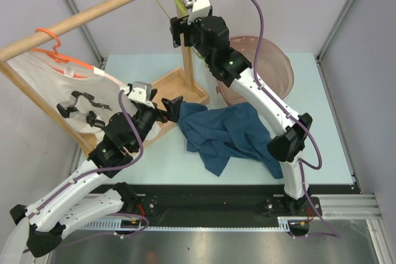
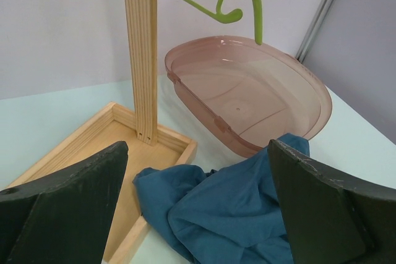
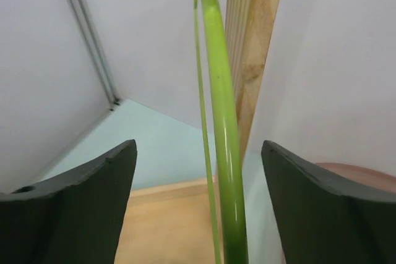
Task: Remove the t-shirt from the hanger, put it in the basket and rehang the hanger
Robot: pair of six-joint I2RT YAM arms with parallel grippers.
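**Jaws parted round a bare green hanger, blue shirt down on the counter**

Up by the rail [image 1: 93,13] the right jaws stand well apart. The green hanger [image 3: 221,146] runs between them and touches neither pad, so they grip nothing. Straddling it like this looks like a way to keep it from swinging. Just behind the hanger rises the post [image 3: 255,35] of the rack. The hanger carries no cloth and hangs at the post end of the rail.

The left jaws are spread as wide as they go, well above the counter [image 1: 322,122], and are empty. They face the blue shirt [image 2: 229,208], whose crumpled edge lies well below them, a pose too high and level to take the cloth.

The shirt lies heaped on the counter, free of any hanger. One fold spills over the rim of the tray [image 2: 80,146], and another reaches toward the basin [image 2: 247,91]; I cannot tell whether it touches. The tray holds the foot of the post and gives the rack a broad base.

At the other end of the rail a white shirt [image 1: 49,85] hangs on an orange hanger [image 1: 59,54], well apart from both jaws. If the blue shirt is the one meant, the removal looks done. If the white one is meant, it has not begun.
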